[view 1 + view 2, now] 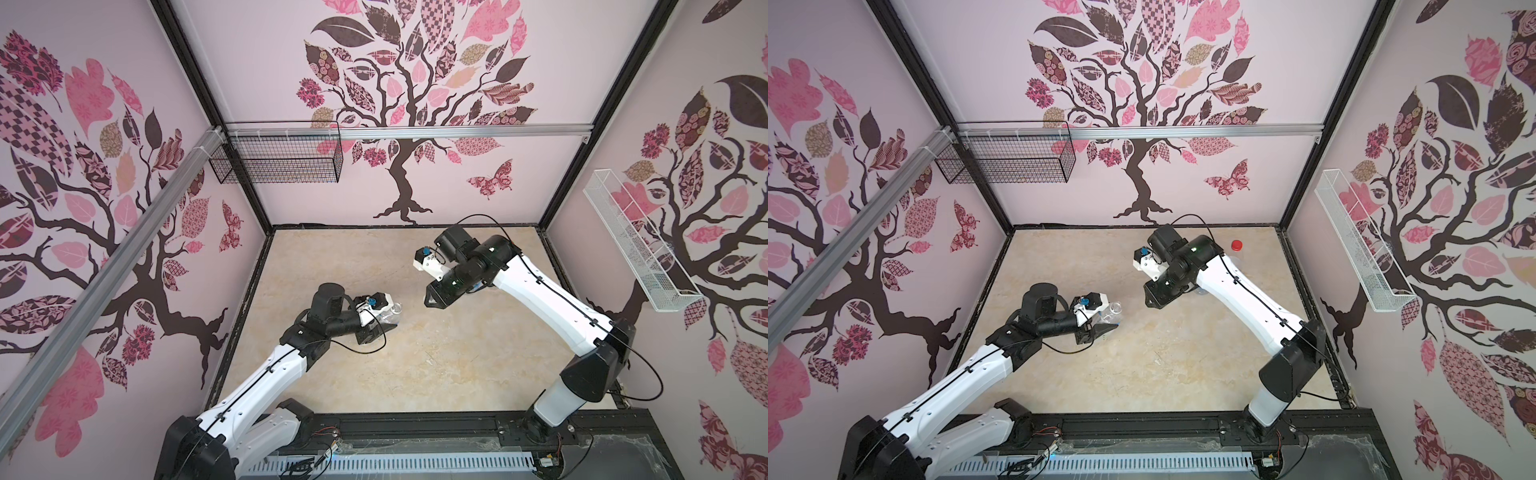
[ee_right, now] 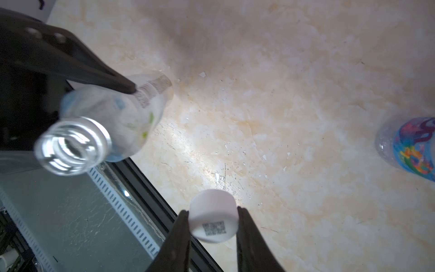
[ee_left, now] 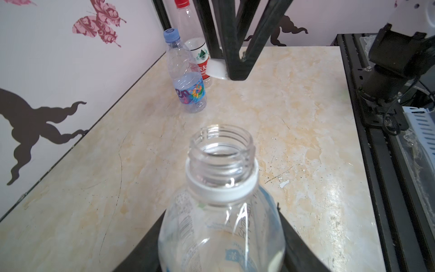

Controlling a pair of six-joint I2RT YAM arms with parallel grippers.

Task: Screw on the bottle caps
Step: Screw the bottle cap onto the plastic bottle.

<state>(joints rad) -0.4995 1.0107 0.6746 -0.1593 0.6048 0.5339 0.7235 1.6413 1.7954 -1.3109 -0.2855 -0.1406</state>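
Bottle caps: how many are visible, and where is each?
3. The red cap sits on the red-labelled bottle, the blue cap on the bluish bottle beside it, and the white cap is pinched in the right gripper. Others might be out of sight.

Left fingers (image 3: 146,249) grip partly apart; right fingers (image 2: 249,240), facing them, pinch nearly shut.

Beige marbled tabletop (image 3: 294,99), blue-capped bottle (image 3: 186,77) standing on it, red-capped bottle (image 3: 200,55) just beside, perhaps touching.

pale walls (image 1: 257,62) with tree decals (image 1: 399,104), marbled beige tabletop (image 1: 415,365), black wire basket (image 1: 278,162), white wire basket (image 1: 636,245)
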